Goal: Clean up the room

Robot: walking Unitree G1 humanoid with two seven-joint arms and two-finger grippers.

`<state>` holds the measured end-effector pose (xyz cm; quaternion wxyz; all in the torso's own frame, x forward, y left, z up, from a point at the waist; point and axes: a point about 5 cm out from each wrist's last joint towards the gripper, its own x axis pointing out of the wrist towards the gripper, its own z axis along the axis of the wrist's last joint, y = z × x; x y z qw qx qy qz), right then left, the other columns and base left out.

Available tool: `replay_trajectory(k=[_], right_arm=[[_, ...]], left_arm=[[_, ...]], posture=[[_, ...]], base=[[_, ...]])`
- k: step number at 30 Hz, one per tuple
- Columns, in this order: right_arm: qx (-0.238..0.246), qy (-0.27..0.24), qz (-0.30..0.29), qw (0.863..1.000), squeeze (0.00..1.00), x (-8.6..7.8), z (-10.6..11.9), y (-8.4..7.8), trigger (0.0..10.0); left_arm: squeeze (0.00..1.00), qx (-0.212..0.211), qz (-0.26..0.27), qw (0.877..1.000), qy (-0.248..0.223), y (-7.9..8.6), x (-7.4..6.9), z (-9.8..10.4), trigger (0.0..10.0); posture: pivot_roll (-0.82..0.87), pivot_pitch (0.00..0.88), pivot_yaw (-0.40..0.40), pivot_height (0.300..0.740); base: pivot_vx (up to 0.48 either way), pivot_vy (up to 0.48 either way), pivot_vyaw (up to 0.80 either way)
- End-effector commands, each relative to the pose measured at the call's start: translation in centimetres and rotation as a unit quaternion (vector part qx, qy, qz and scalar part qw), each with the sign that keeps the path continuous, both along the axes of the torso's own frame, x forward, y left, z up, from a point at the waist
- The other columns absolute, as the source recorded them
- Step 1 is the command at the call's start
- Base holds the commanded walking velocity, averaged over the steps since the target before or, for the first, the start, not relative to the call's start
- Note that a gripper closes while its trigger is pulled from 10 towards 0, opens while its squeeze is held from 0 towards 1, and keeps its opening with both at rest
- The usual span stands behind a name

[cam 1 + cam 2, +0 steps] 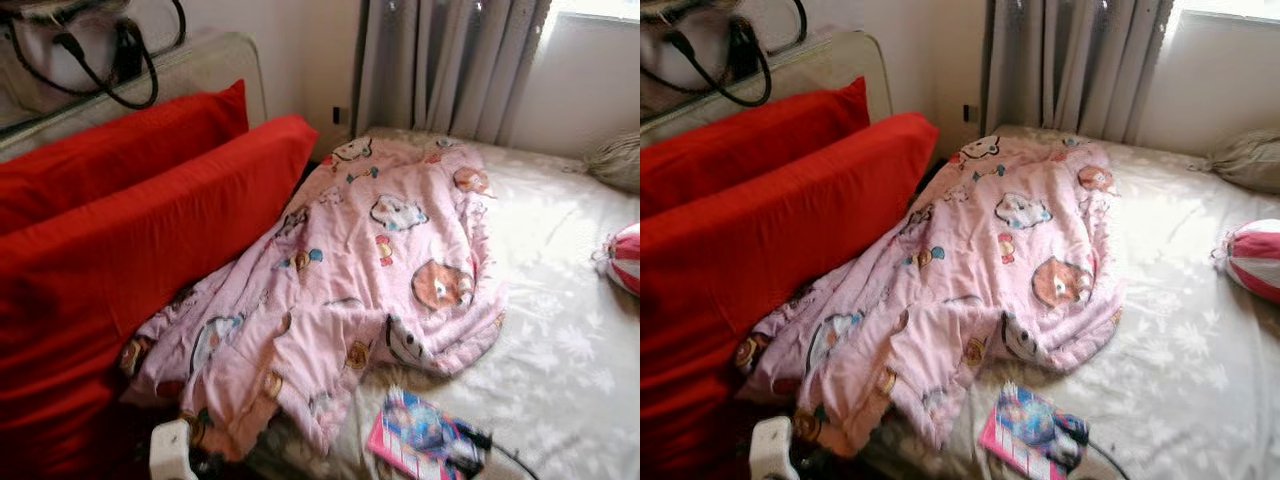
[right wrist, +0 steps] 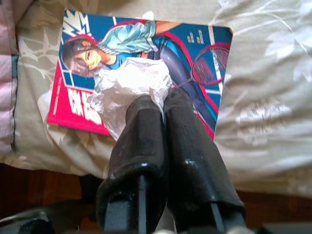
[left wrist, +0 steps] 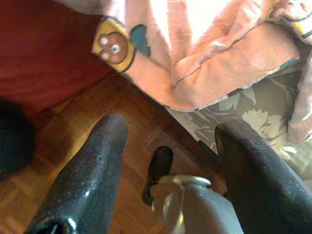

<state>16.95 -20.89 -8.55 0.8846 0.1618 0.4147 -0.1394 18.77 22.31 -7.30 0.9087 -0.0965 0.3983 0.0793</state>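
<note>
A pink cartoon-print blanket [image 1: 370,270] lies rumpled across the flower-patterned bed sheet [image 1: 560,340], one corner hanging off the near edge. A blue and pink comic book [image 1: 405,440] lies on the sheet near that edge. My right gripper [image 2: 158,105] hovers just over the book [image 2: 204,48], shut on a crumpled white wrapper [image 2: 126,85]; its black tip [image 1: 468,447] shows beside the book. My left gripper [image 3: 173,129] hangs open above the wooden floor [image 3: 83,131], below the blanket's hanging corner [image 3: 195,73], with nothing between its fingers.
Two big red pillows [image 1: 130,230] lean against a beige headboard [image 1: 200,70] on the left, with a white bag [image 1: 80,50] on top. Grey curtains [image 1: 450,60] hang behind. A red-and-white striped ball [image 1: 625,258] and a beige cushion [image 1: 615,160] lie at the bed's right.
</note>
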Motion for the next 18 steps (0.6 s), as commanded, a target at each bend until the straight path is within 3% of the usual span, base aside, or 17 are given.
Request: replay_trajectory(k=[1, 15, 18], right_arm=[[0.007, -0.002, -0.005, 1.0, 0.0, 0.1, 0.0, 0.5, 10.0], [0.007, -0.006, -0.017, 1.0, 0.0, 0.4, 0.2, 0.0, 10.0], [0.017, -0.001, -0.026, 1.0, 0.0, 0.2, 0.0, 0.2, 10.0]], left_arm=[[0.0, 0.008, 0.005, 1.0, 0.02, 0.8, -0.9, -0.3, 10.0], [0.0, 0.012, 0.003, 0.999, 0.032, 1.8, -1.5, -0.4, 10.0], [0.0, 0.012, 0.005, 0.999, 0.032, 2.0, -1.6, -0.3, 10.0]], posture=[[0.0, 0.0, -0.003, 0.74], [-0.01, 0.0, 0.001, 0.74], [0.0, 0.0, 0.001, 0.74]], base=[[0.0, 0.0, 0.8], [0.0, 0.0, 0.8], [0.0, 0.0, 0.15]])
